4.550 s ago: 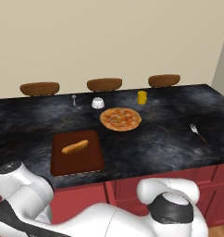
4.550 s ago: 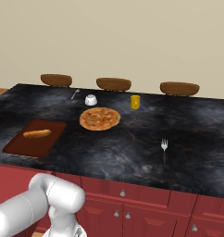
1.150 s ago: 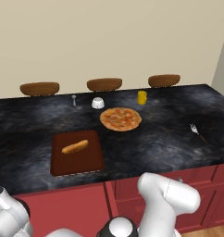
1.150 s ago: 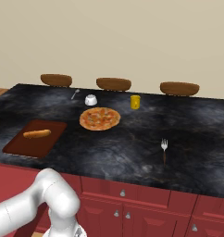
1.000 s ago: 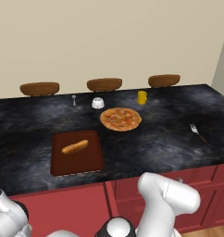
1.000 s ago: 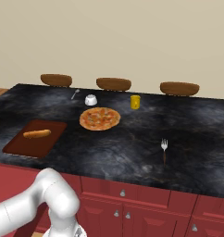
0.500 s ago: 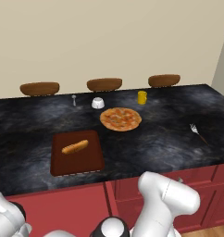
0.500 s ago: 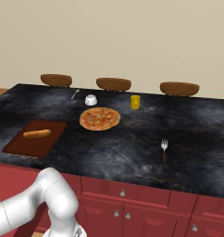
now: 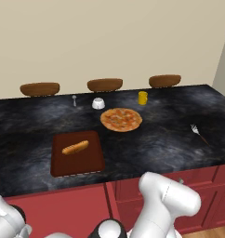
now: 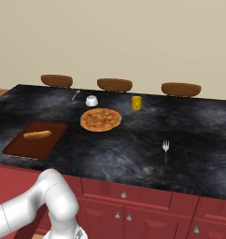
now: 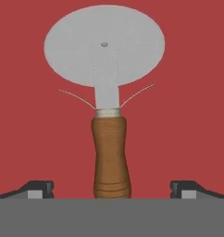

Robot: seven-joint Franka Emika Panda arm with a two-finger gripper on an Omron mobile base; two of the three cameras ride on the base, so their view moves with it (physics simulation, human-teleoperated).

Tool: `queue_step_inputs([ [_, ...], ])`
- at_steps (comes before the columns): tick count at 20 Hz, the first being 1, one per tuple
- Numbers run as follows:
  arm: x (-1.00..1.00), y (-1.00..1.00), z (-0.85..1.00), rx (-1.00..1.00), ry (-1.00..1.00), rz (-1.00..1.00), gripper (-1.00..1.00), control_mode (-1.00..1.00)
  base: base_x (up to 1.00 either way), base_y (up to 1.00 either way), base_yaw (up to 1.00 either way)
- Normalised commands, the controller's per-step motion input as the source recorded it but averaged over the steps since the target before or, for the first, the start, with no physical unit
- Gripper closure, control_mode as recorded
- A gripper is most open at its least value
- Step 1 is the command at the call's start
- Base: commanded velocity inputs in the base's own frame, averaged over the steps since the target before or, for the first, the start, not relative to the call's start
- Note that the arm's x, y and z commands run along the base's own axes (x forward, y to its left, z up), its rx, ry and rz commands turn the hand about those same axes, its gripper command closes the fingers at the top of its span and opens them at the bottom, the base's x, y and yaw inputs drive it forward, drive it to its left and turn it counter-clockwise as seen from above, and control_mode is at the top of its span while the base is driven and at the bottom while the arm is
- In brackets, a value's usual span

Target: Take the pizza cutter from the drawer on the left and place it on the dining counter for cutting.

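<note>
In the hand view the pizza cutter (image 11: 109, 139) lies flat on the red floor of the drawer (image 11: 192, 120). Its round silver wheel points away from me and its orange-brown handle points toward me. My gripper (image 11: 112, 190) hangs over the handle's end, open. One fingertip (image 11: 37, 189) stands to the left of the handle and the other to the right, both well apart from it. The dining counter (image 9: 165, 139) (image 10: 133, 151) is the long black marbled top above red cabinets. My arm bends down below the counter's front edge in both base views.
On the counter are a pizza (image 9: 121, 119) (image 10: 100, 119), a dark red cutting board (image 9: 86, 160) with a bread roll, a fork (image 10: 165, 150) at the right, a yellow cup (image 9: 142, 97), a white bowl (image 9: 98, 103) and a spoon (image 9: 74, 99). Three stools stand behind.
Since 4.5 s ago my arm has swung from lying across the bottom to reaching down in front of the cabinets. Over the last second it sank only slightly. The counter's things stayed put.
</note>
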Motion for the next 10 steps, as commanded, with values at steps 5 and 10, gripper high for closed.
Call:
queue_step_inputs([
  [5, 0.0, 0.0, -0.18, 0.0, 0.0, 0.0, -1.0, -1.0, 0.0, 0.0, 0.0],
  [10, 0.0, 0.0, -0.15, 0.0, 0.0, 0.0, -1.0, -1.0, 0.0, 0.0, 0.0],
])
